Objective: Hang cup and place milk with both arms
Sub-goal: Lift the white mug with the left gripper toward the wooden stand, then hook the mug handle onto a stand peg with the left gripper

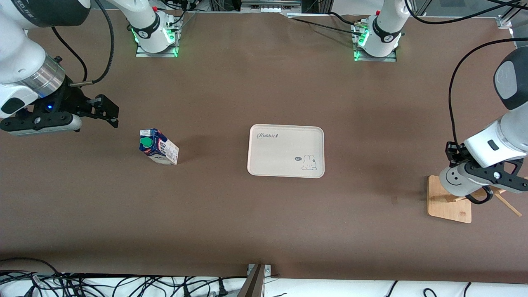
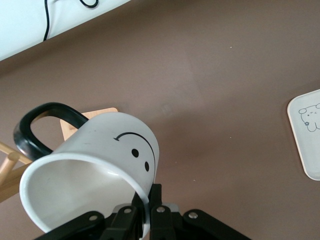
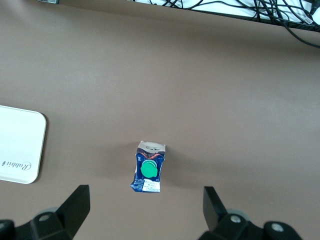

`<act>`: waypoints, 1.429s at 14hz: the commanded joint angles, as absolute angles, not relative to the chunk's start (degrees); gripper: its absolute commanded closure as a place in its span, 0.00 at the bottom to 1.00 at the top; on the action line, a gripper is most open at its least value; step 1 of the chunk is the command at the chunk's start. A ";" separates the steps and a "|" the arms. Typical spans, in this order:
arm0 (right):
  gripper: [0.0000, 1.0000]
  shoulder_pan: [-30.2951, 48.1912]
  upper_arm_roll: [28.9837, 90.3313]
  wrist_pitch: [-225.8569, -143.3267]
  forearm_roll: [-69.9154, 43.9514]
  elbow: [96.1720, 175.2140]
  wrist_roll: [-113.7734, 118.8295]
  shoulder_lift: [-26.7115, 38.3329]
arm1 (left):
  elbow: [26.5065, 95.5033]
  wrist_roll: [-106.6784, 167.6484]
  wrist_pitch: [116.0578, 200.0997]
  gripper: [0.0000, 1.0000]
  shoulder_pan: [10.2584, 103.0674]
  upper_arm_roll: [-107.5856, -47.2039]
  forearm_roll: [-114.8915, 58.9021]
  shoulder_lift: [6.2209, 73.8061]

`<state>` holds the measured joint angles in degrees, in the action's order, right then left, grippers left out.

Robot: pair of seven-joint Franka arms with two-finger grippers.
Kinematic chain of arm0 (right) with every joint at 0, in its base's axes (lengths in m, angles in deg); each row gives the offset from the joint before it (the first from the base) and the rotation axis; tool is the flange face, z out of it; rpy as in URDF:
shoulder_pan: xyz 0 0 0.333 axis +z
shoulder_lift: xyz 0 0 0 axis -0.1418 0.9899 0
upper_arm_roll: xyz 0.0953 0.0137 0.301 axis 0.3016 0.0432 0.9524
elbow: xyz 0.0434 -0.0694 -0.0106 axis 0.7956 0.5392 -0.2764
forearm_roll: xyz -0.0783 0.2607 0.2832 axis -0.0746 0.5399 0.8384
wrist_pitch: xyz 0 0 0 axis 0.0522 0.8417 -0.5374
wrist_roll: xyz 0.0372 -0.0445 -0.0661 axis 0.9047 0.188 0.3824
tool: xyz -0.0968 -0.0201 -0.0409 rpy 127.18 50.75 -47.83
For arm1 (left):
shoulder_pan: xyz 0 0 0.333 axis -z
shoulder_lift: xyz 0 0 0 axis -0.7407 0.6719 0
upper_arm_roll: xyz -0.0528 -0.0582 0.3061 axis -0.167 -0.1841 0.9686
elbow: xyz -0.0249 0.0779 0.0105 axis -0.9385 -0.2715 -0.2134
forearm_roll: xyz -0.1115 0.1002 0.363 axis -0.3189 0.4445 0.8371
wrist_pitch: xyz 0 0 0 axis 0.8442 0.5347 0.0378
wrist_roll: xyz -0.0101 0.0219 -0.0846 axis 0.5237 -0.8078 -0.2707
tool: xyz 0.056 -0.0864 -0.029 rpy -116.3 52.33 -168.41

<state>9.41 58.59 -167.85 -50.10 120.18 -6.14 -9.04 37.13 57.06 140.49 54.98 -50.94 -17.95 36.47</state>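
The cup [image 1: 456, 181], a white mug with a black smiley and black loop handle, is tilted in the air over the wooden rack's base [image 1: 449, 204]. My left gripper [image 1: 470, 173] is shut on the cup's rim. In the left wrist view the cup [image 2: 100, 165] fills the lower left of the frame, the left gripper [image 2: 149, 200] pinches its wall, and the handle sits close to a wooden peg [image 2: 9, 162]. The milk [image 1: 159, 147] stands on the table toward the right arm's end. My right gripper [image 1: 111, 113] is open and empty, up in the air beside the milk [image 3: 149, 172]; it also shows in the right wrist view [image 3: 145, 197].
A cream tray [image 1: 286, 136] with a rabbit print lies at the table's middle, also in the left wrist view [image 2: 300, 145] and the right wrist view [image 3: 20, 130]. The rack's pegs [image 1: 506, 205] stick out near the table's edge at the left arm's end. Cables run along the table's near edge.
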 commanded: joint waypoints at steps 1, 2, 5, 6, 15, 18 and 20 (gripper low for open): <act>0.00 9.43 58.95 -167.41 -50.97 120.96 -6.02 -10.27 | 35.74 59.60 142.85 1.00 52.63 -51.51 -16.89 36.89; 0.00 9.43 58.95 -167.32 -50.97 120.96 -6.02 -10.27 | 35.74 61.00 143.65 1.00 52.27 -51.51 -16.98 37.15; 0.00 9.43 58.78 -167.32 -50.97 120.96 -6.02 -10.45 | 35.74 61.02 144.71 1.00 51.48 -51.60 -17.42 37.68; 0.00 9.43 58.78 -167.32 -50.97 120.96 -6.02 -10.45 | 35.74 60.76 145.24 1.00 51.31 -51.60 -17.86 37.86; 0.00 9.43 58.51 -167.41 -51.06 120.96 -6.02 -10.62 | 36.52 59.18 144.89 1.00 49.20 -51.42 -22.78 38.39; 0.00 9.43 58.51 -167.41 -51.06 120.96 -6.02 -10.62 | 36.79 57.51 144.36 1.00 49.11 -51.42 -22.87 38.21; 0.00 9.43 58.51 -167.58 -51.06 120.96 -6.02 -10.53 | 36.79 54.70 142.44 1.00 49.19 -51.51 -22.87 38.12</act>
